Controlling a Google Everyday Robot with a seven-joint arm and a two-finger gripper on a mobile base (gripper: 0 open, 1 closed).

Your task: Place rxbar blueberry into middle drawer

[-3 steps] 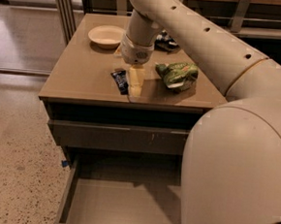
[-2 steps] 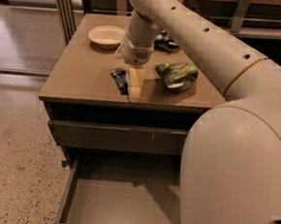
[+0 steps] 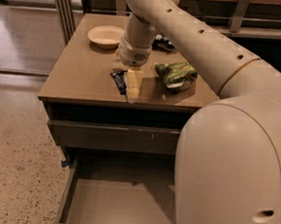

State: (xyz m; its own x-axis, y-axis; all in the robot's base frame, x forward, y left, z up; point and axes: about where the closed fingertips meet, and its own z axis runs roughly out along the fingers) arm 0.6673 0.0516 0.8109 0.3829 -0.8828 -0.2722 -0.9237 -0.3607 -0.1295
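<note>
The rxbar blueberry [image 3: 118, 80], a small dark bar, lies flat on the cabinet top near its front edge. My gripper [image 3: 133, 85] is lowered onto the cabinet top right beside the bar, touching or nearly touching its right side. The arm reaches it from the upper right. The middle drawer [image 3: 119, 202] is pulled open below, a wide grey-brown tray with nothing in it. My own body hides its right part.
A green snack bag [image 3: 175, 74] lies to the right of the gripper. A cream bowl [image 3: 105, 35] sits at the back left and a dark chip bag [image 3: 161, 42] at the back, partly behind the arm. A closed scratched drawer front [image 3: 114, 137] is above the open drawer.
</note>
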